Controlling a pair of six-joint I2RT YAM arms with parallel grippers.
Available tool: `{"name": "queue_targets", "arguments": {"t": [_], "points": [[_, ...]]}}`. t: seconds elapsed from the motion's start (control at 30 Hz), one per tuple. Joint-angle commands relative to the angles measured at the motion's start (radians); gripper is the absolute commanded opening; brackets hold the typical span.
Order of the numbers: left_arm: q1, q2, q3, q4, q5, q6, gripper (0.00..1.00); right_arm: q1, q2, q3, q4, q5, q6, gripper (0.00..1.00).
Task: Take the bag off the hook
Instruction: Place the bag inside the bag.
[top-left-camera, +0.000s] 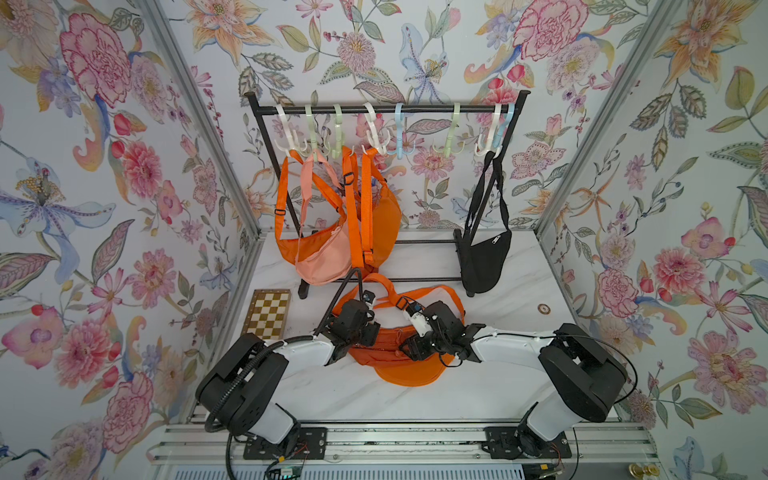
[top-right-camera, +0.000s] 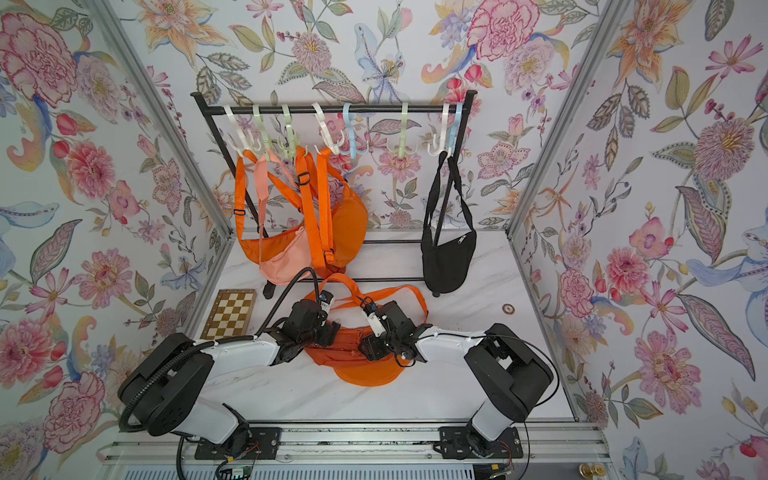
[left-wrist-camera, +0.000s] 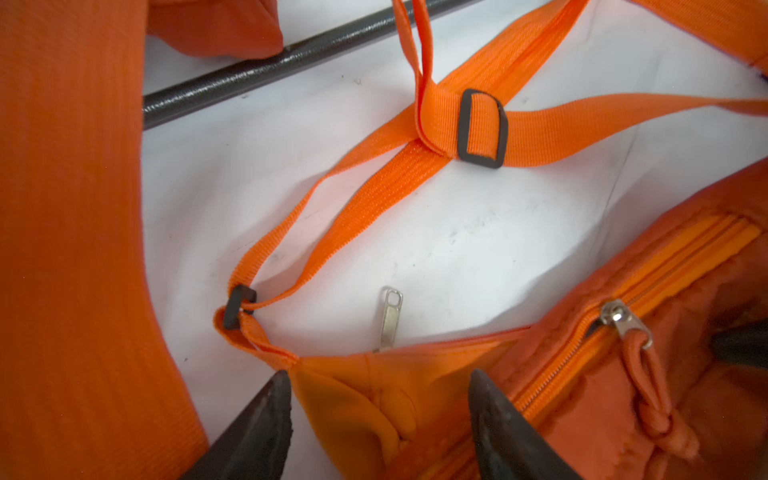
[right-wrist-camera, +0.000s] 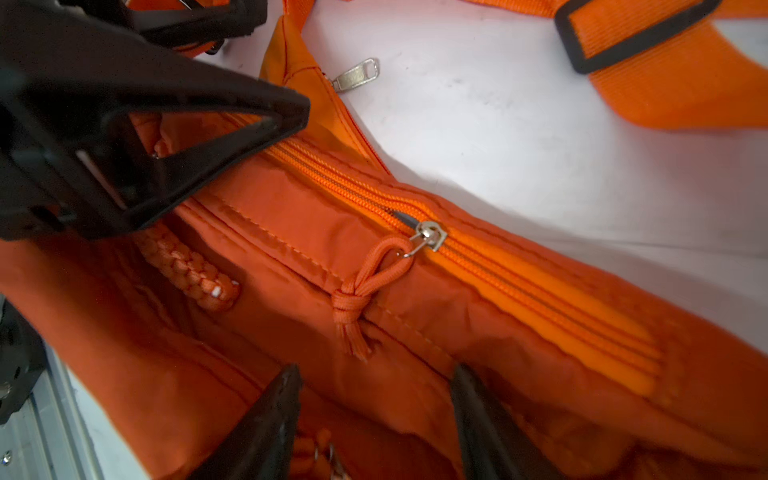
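Both arms rise from bases at the near edge of the bench (top-left-camera: 357, 399), the left arm (top-left-camera: 249, 382) toward the near left corner and the right arm (top-left-camera: 582, 374) toward the near right corner. Each folds at a bulky black elbow and sends its white forearm inward and low, so the 2 wrists come together over the middle of the bench, tilted downward. The left gripper (top-left-camera: 368, 332) and the right gripper (top-left-camera: 409, 349) face each other, near but not touching. The left wrist view shows the left gripper (left-wrist-camera: 380, 386) with its 2 jaws spread apart. The right wrist view shows the right gripper (right-wrist-camera: 376, 374) spread likewise, with a finger (right-wrist-camera: 187, 137) of the left gripper close by.
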Motion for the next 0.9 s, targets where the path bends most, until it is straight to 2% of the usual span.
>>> {"name": "queue_targets", "arguments": {"t": [0.0,0.2,0.47,0.63,0.73,0.87], "points": [[-0.004,-0.008,-0.006,0.009,-0.002,-0.019,0.68,0.001,-0.036,-0.01,-0.029,0.026,0.013,0.61],[-0.004,-0.071,0.023,0.01,-0.083,-0.012,0.72,-0.011,-0.07,0.01,-0.052,0.057,0.006,0.63],[-0.006,-0.254,0.179,-0.088,-0.177,0.035,0.77,-0.06,-0.192,0.129,-0.135,0.071,-0.058,0.67],[-0.028,-0.37,0.171,-0.007,-0.355,0.03,0.78,-0.093,-0.286,0.204,-0.2,0.097,-0.098,0.68],[-0.029,-0.364,0.241,0.002,-0.385,0.068,0.78,-0.11,-0.351,0.224,-0.209,0.11,-0.109,0.69],[-0.031,-0.251,0.414,-0.049,-0.387,0.134,0.79,-0.125,-0.413,0.246,-0.23,0.123,-0.121,0.7]]}}
